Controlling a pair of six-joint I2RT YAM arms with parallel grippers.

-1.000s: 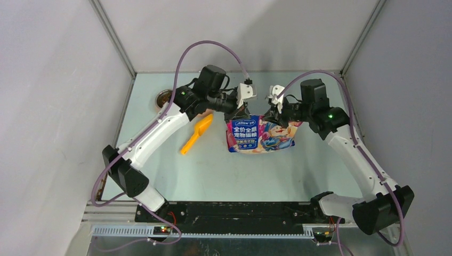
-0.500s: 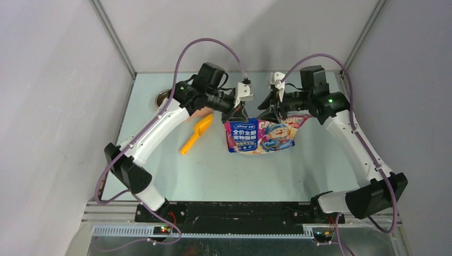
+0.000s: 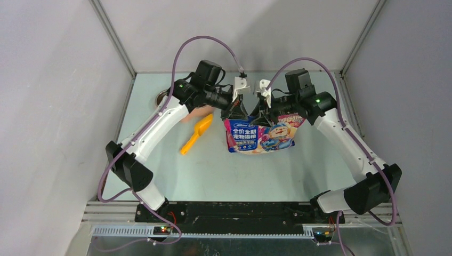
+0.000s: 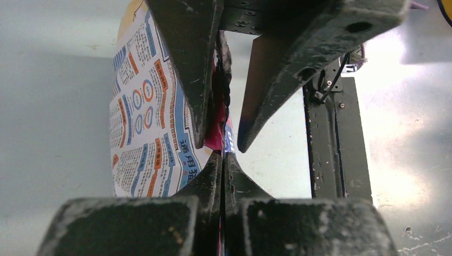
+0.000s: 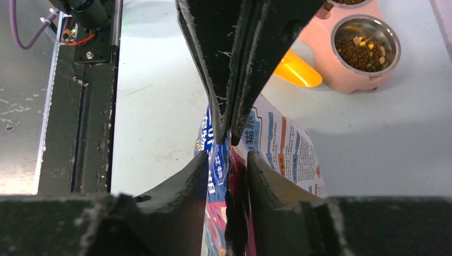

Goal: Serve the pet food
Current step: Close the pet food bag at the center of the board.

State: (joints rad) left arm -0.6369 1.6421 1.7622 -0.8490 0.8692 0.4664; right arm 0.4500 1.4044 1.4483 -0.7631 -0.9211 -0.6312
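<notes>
Kibble (image 5: 365, 50) in pink feeder (image 5: 341, 80), right wrist view, overhead shows bag (image 3: 259, 136) front

Whole table (image 3: 213, 170) seen from high above near edge, angled down toward far side. Both wrist views taken very close, aimed across at the other gripper. Cat food bag (image 3: 258, 137) shared by all three.

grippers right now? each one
left gripper: shut on the cat food bag top edge
right gripper: open, fingers straddling that same edge
</notes>
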